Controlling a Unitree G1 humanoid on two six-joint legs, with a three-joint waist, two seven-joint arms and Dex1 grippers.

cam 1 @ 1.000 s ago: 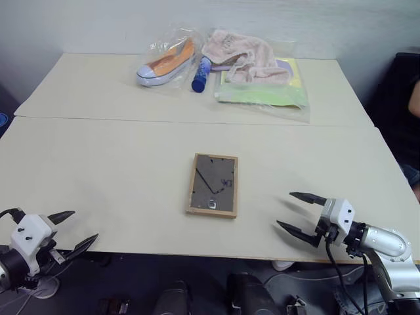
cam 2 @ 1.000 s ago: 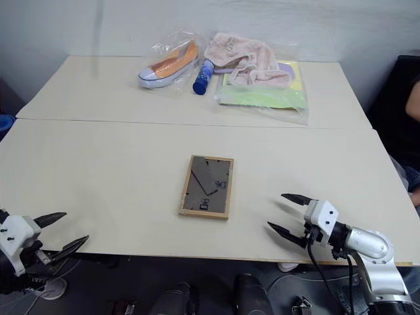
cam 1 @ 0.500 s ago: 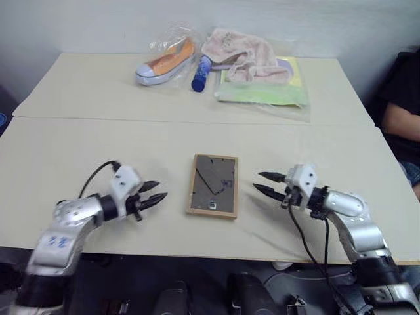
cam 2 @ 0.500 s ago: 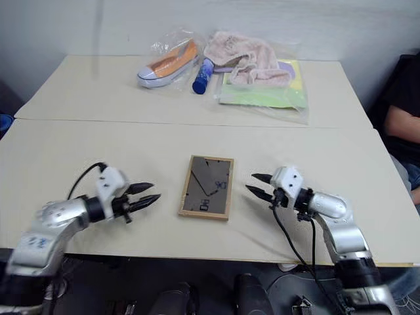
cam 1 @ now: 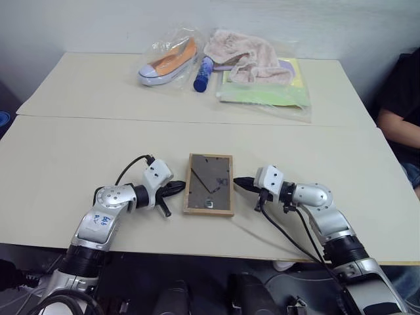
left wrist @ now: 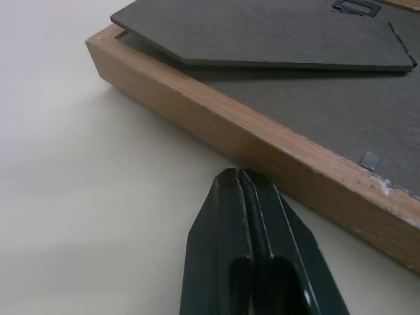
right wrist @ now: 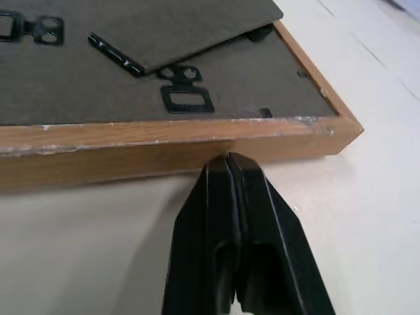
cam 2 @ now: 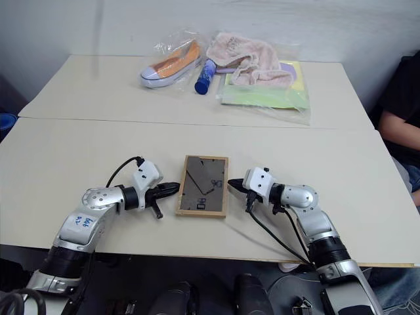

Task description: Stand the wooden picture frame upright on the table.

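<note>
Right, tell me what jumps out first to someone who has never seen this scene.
The wooden picture frame lies back-up near the front edge of the table, with the shut left gripper and shut right gripper pointing at its two long sides. Along the far edge sit a bagged shoe, a blue bottle and a pink cloth.

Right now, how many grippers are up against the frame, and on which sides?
2. The left gripper, shut, is at the left long edge of the wooden picture frame; the right gripper, shut, is at its right long edge. The frame lies flat, back up.
</note>
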